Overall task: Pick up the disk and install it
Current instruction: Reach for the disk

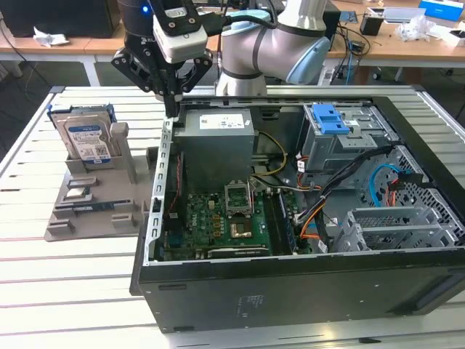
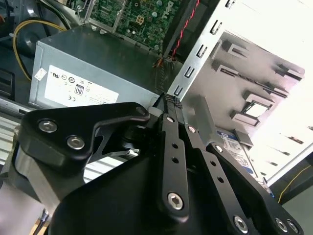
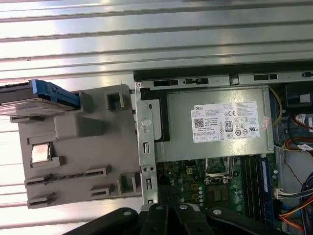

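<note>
The disk (image 1: pixel 87 139) stands upright on its edge in a slot at the back of a gray holder (image 1: pixel 94 214), at the exterior view's left, its white-and-blue label facing the camera and its blue frame showing along the top. The holder lies on the slatted white surface (image 1: pixel 73 291), and a small silver chip (image 1: pixel 76 193) sits in a recess lower down on it. Just to the right of the holder, the gripper (image 1: pixel 172 107) hangs above the far end of the open computer case's left wall, well apart from the disk. In the second wrist view its black fingers (image 2: pixel 173 147) are pressed together at the tips and hold nothing. Below and right of them is the gray power supply (image 1: pixel 218 138), with the green motherboard (image 1: pixel 218 225) in front of it. Further right, a blue latch (image 1: pixel 330 118) sits atop the metal drive cage (image 1: pixel 349 142).
</note>
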`<state>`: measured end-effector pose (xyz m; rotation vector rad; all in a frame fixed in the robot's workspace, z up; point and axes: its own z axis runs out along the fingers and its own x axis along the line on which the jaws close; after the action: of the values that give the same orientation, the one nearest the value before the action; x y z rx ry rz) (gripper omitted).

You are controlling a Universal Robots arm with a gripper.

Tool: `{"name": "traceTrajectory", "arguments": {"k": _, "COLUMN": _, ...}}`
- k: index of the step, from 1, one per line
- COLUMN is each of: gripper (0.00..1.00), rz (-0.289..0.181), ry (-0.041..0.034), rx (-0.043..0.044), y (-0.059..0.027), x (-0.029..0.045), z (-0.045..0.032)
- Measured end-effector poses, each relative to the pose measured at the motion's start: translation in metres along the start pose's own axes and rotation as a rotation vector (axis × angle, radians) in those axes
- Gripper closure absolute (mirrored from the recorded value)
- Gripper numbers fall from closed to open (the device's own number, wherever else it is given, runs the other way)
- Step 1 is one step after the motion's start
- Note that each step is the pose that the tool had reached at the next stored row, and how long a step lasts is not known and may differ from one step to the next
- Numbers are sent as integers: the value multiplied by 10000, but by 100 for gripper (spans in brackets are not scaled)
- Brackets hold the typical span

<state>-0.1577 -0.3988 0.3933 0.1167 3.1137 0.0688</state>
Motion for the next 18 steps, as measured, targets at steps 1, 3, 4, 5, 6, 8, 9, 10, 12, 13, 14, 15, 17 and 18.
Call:
{"name": "traceTrajectory", "arguments": {"k": 1, "gripper": 89, "rz": -1, "ry": 0, "rx": 0, "y": -2, "x": 26, "z": 0}}
{"name": "traceTrajectory", "arguments": {"k": 3, "gripper": 89, "rz": 0, "ry": 0, "rx": -1, "y": -4, "x": 53, "z": -1}}
{"name": "traceTrajectory", "arguments": {"k": 4, "gripper": 89, "rz": 0, "ry": 0, "rx": -1, "y": -5, "x": 64, "z": -2}}
{"name": "traceTrajectory", "arguments": {"k": 5, "gripper": 89, "rz": -1, "ry": 0, "rx": 0, "y": -6, "x": 75, "z": -2}}
{"name": "traceTrajectory", "arguments": {"k": 6, "gripper": 89, "rz": -1, "ry": 0, "rx": -1, "y": -7, "x": 90, "z": -2}}
{"name": "traceTrajectory", "arguments": {"k": 8, "gripper": 89, "rz": -1, "ry": -1, "rx": 0, "y": -9, "x": 121, "z": -3}}
{"name": "traceTrajectory", "arguments": {"k": 9, "gripper": 89, "rz": -1, "ry": 0, "rx": 0, "y": -10, "x": 134, "z": -3}}
{"name": "traceTrajectory", "arguments": {"k": 10, "gripper": 89, "rz": -1, "ry": 0, "rx": -1, "y": -11, "x": 149, "z": -4}}
{"name": "traceTrajectory", "arguments": {"k": 12, "gripper": 89, "rz": 0, "ry": 0, "rx": -1, "y": -13, "x": 174, "z": -4}}
{"name": "traceTrajectory", "arguments": {"k": 13, "gripper": 89, "rz": 0, "ry": -1, "rx": -1, "y": -14, "x": 184, "z": -5}}
{"name": "traceTrajectory", "arguments": {"k": 14, "gripper": 89, "rz": -1, "ry": 0, "rx": 0, "y": -15, "x": 198, "z": -5}}
{"name": "traceTrajectory", "arguments": {"k": 15, "gripper": 89, "rz": 0, "ry": 0, "rx": 0, "y": -16, "x": 208, "z": -5}}
{"name": "traceTrajectory", "arguments": {"k": 17, "gripper": 89, "rz": 0, "ry": 0, "rx": -1, "y": -17, "x": 232, "z": -6}}
{"name": "traceTrajectory", "arguments": {"k": 18, "gripper": 89, "rz": 0, "ry": 0, "rx": -1, "y": -18, "x": 244, "z": -6}}
